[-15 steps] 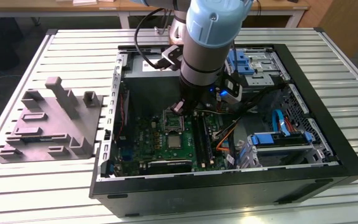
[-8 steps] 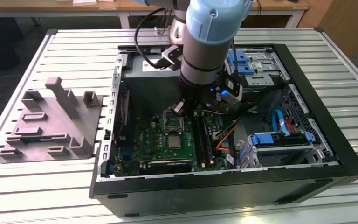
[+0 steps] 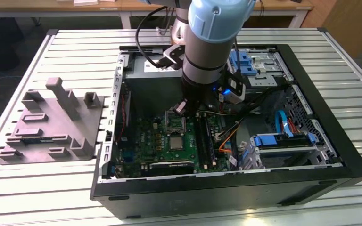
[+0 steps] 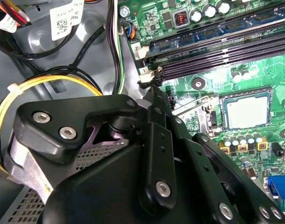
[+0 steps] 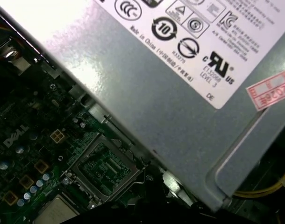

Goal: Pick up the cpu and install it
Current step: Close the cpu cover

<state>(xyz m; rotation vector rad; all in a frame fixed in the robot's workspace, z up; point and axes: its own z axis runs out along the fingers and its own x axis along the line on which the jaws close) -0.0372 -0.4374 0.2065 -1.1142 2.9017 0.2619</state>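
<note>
Grey power-supply box (image 5: 180, 93) beside green board (image 5: 35, 158) — open socket frame (image 5: 105, 170) below.

**Hidden and cut-off parts**

In the first wrist view, the cpu (image 5: 53, 215) is cut by the picture's edge; only one corner shows. In the second wrist view, the black gripper (image 4: 154, 86) body covers much of the green board (image 4: 254, 74), and its jaws cannot be judged. In the exterior view, the arm (image 3: 209, 47) hides part of the power-supply box (image 3: 149, 66).

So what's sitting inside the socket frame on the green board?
Nothing; the cpu lies flat beside the socket frame, silvery top up. Whatever is beneath it is covered.
</note>
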